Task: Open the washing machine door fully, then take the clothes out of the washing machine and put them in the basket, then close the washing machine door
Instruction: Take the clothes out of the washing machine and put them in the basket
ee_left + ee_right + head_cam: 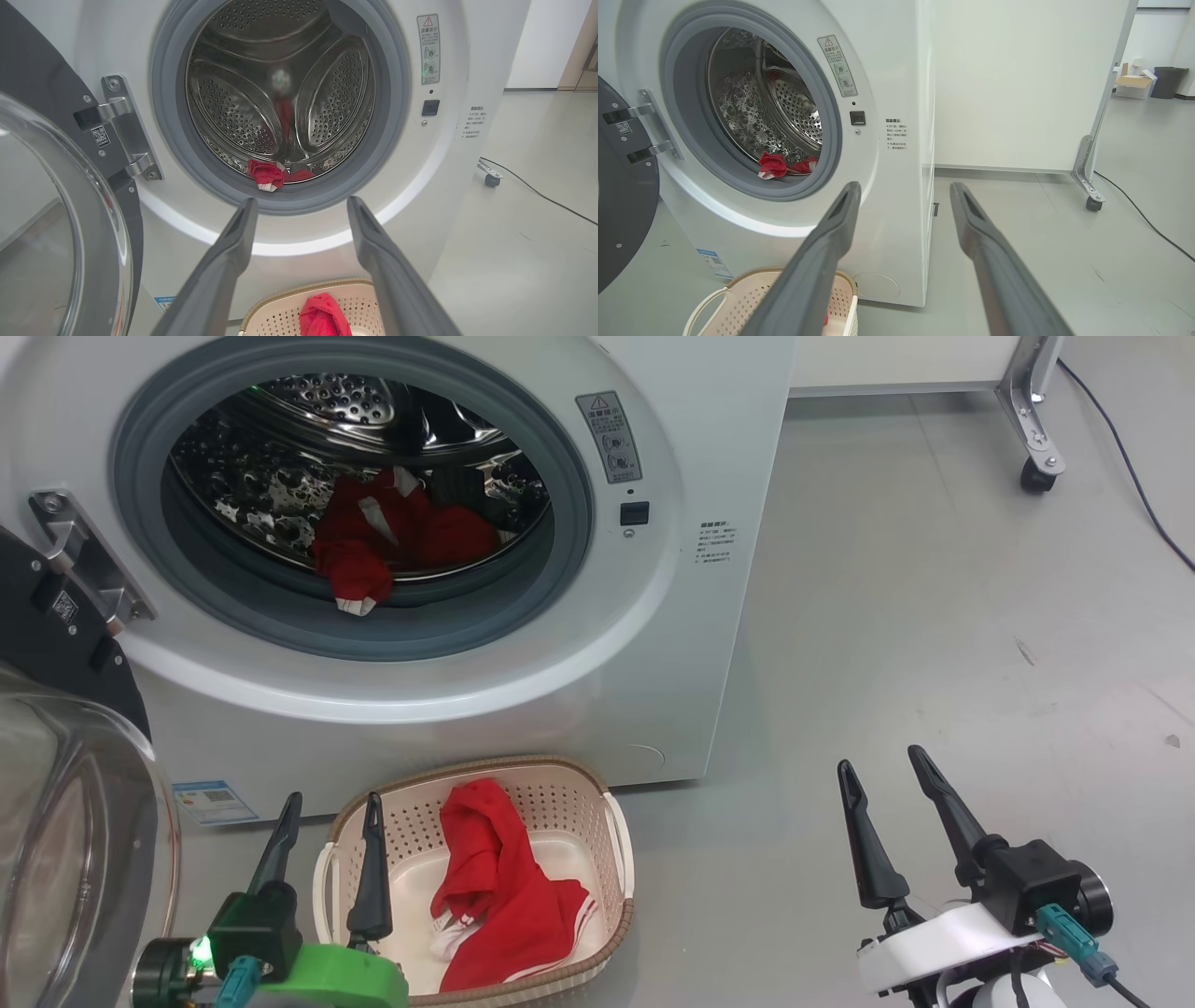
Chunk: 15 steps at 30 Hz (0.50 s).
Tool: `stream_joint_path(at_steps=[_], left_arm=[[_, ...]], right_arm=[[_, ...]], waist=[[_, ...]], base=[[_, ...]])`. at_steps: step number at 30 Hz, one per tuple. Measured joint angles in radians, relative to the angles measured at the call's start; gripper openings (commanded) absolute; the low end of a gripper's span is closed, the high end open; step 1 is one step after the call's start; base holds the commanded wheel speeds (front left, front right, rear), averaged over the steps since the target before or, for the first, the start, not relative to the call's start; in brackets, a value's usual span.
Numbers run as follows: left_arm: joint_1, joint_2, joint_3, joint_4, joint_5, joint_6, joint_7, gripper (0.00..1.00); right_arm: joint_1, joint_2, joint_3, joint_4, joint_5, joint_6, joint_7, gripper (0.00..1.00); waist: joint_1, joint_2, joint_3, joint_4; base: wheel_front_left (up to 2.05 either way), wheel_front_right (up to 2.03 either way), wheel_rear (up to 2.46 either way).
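The white washing machine (653, 644) stands with its door (65, 821) swung open to the left, glass bowl bulging toward me. Red clothes (392, 546) lie at the front of the steel drum, one piece draped over the grey gasket (267, 175). A red garment with white stripes (504, 887) lies in the cream basket (611, 845) on the floor below the opening. My left gripper (331, 803) hangs open over the basket's left side, holding nothing. My right gripper (882, 761) is open and empty above bare floor, right of the machine.
A white partition on a metal caster foot (1036, 457) stands at the back right, with a black cable (1139, 485) trailing over the grey floor. A cardboard box and a dark bin (1167, 81) sit far off.
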Motion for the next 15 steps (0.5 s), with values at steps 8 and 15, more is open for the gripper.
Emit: stream_joint_path(at_steps=[8,15], left_arm=[[0.022,0.0,-0.002,-0.025,0.006,0.001,0.0,1.0],[0.032,0.0,-0.01,-0.042,0.007,0.002,0.0,1.0]], right_arm=[[0.002,0.0,0.006,-0.005,0.0,-0.008,0.0,1.0],[0.002,0.0,0.009,-0.006,0.0,-0.008,0.0,1.0]], waist=[[0.0,0.0,0.0,0.003],[0.0,0.0,0.0,0.004]], base=[[0.0,0.0,0.0],[0.0,0.0,0.0]])
